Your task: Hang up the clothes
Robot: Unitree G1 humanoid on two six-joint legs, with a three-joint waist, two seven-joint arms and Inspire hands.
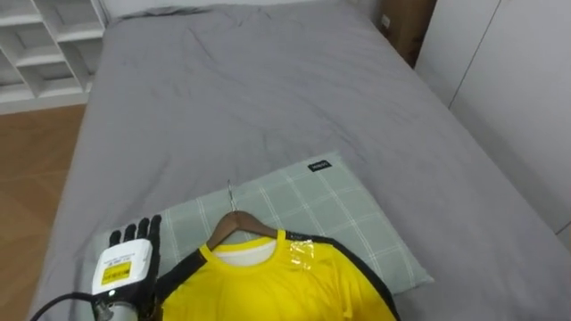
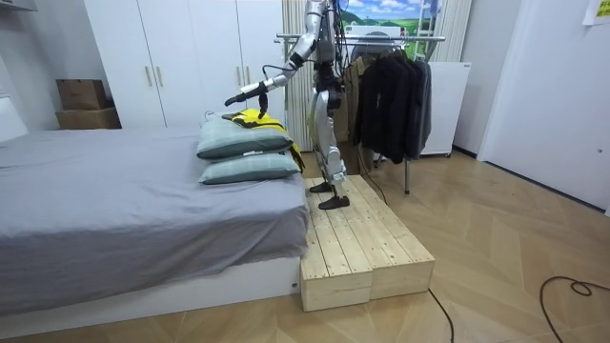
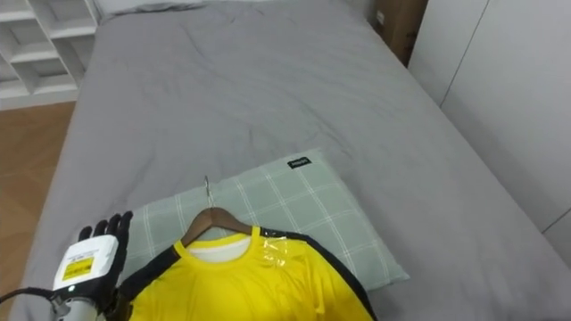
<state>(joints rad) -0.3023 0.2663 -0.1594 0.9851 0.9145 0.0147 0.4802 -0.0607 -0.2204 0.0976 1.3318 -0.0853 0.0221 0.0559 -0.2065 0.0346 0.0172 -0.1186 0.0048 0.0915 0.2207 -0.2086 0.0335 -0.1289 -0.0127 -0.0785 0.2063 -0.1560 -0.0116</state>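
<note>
The left hand (image 1: 125,260) hovers with fingers straight and empty, just beside the yellow shirt (image 1: 285,285). The shirt lies on its wooden hanger (image 1: 236,223) across the checked pillow (image 1: 357,214) on the bed (image 1: 268,89). I'd have the hand shift toward the hanger's neck and curl round the wood below the hook, not the cloth, before lifting.

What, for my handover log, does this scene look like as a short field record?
Garment: yellow shirt on wooden hanger, lying flat
Support: green checked pillow, atop another, on grey bed
Hand: left robot hand open, fingers straight, beside the shirt's shoulder
Robot: stands on wooden platform at the bed's end, clothes rack behind it
Progress: shirt not yet hung
</note>
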